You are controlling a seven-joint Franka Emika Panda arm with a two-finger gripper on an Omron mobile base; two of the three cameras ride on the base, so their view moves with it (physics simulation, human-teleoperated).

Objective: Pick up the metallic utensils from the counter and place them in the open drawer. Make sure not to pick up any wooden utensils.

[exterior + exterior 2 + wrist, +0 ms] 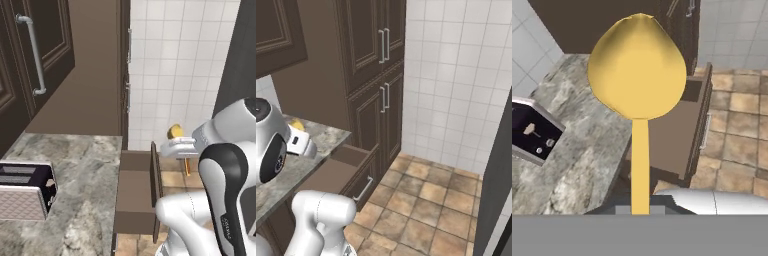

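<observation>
The tool (640, 210) is closed tight on the slim handle of a shiny golden-yellow metallic spoon (637, 75), gripping it low down so that the handle runs straight up the hand view and the broad rounded head stands at the top, facing the camera. In the left base view the same yellow head (174, 131) pokes up above the white wrist, and a short length of yellow handle hangs below it, over the tiled floor just to the right of the drawer front. In the right base view a small bit of the yellow spoon (298, 125) peeks out beside the wrist, above the edge of the stone.

The shallow dark brown wooden drawer (136, 192) is pulled out from the cabinet at the end of the grey-brown marbled stone tabletop (80, 165); its flat brown bottom is visible from above. In the hand view the drawer (677, 130) lies beyond and below the spoon's handle, with the spoon held in the air and touching neither drawer nor stone.

A silver toaster with two dark slots (25, 192) stands on the tabletop at the left, well apart from the drawer. Tall dark brown cabinet doors with pale metal handles (378, 65) rise behind the drawer, beside a white tiled wall (456, 75), over a tan and brown tiled floor (426, 200).
</observation>
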